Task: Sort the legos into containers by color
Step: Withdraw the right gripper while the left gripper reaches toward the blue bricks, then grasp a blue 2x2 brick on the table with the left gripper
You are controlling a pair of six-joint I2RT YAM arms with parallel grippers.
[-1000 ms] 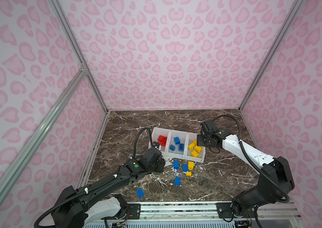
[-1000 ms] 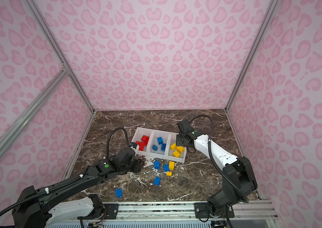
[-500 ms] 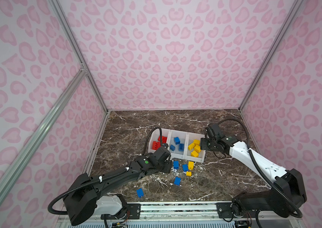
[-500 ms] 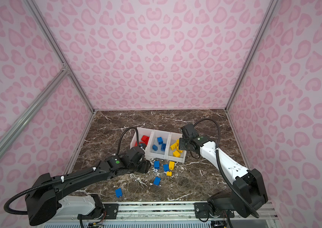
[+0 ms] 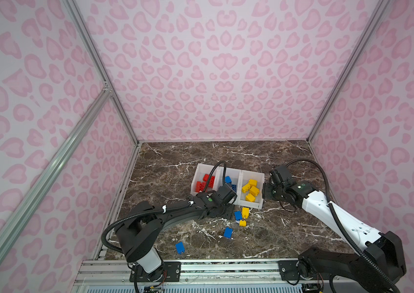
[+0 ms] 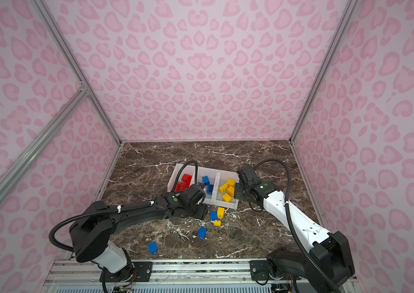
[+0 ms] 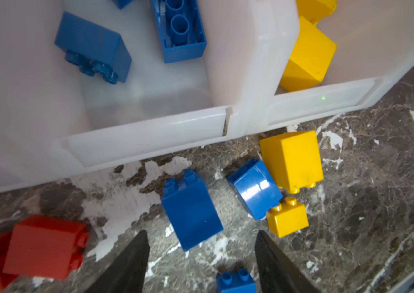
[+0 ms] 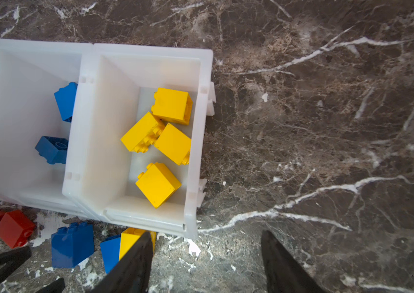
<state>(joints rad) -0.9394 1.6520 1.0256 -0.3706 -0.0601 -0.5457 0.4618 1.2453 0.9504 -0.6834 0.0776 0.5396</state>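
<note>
Left gripper (image 5: 228, 215) lies low before the white containers (image 5: 204, 169) in both top views, tips hidden under its wrist; right gripper (image 5: 266, 194) hangs beside the yellow-filled end bin (image 5: 247, 174). Left wrist view: jaws spread, empty, a blue lego (image 7: 190, 210) on the marble (image 7: 378, 203) just ahead. Right wrist view: fingers (image 8: 135, 261) wide apart, empty, above marble beside that bin.

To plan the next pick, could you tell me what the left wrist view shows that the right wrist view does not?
Only the left wrist view shows the small yellow brick lying loose. Only the right wrist view shows all four yellow bricks inside the end bin. Both show the two red bricks and the big blue brick, unsorted.
</note>
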